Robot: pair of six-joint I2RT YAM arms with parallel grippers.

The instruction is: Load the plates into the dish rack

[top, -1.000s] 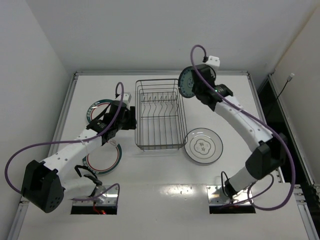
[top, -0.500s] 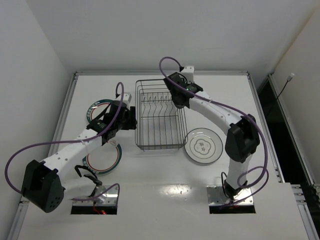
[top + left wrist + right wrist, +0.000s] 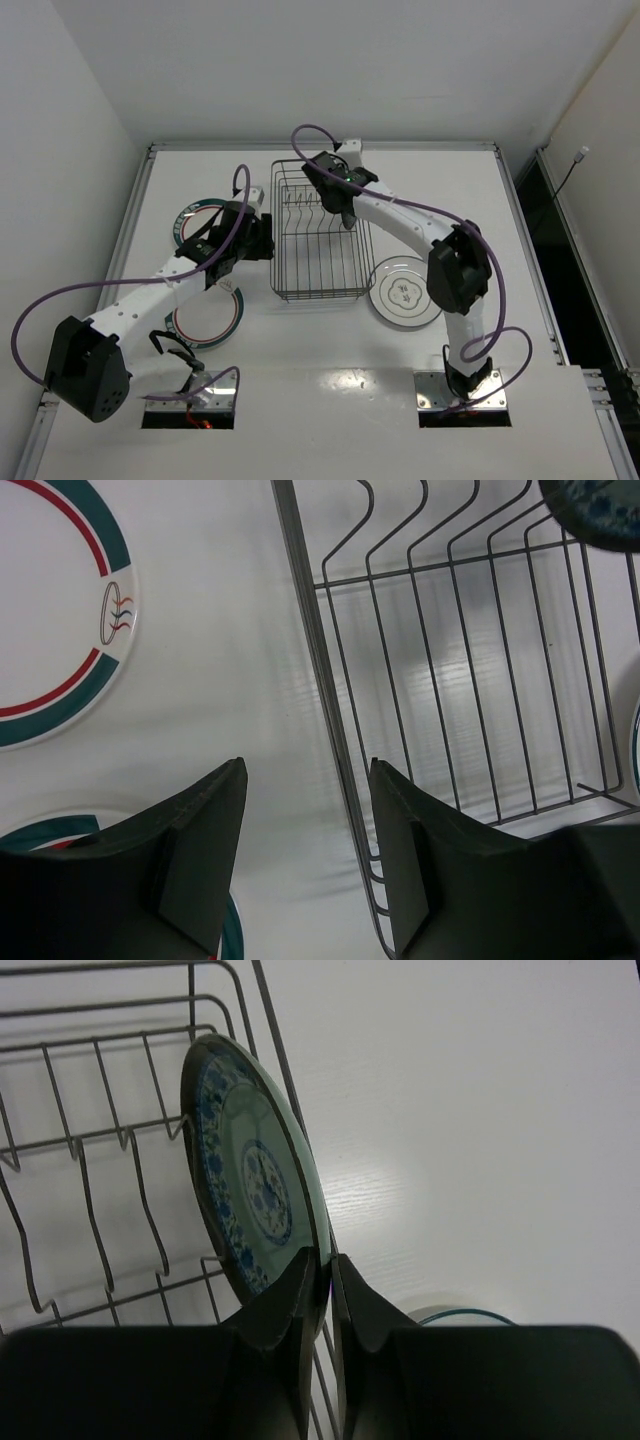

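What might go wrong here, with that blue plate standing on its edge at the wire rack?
1. The right end effector pinches only the rim of the blue plate, which stands on edge beside one side wall of the dish rack. Released before it sits between the wires, it may tip or slide.
2. The left end effector hangs open above the rack's other side wall; dipping there might knock the rack and jolt the plate.

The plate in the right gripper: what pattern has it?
The plate has blue ornament on pale glaze; clearest in right wrist view.
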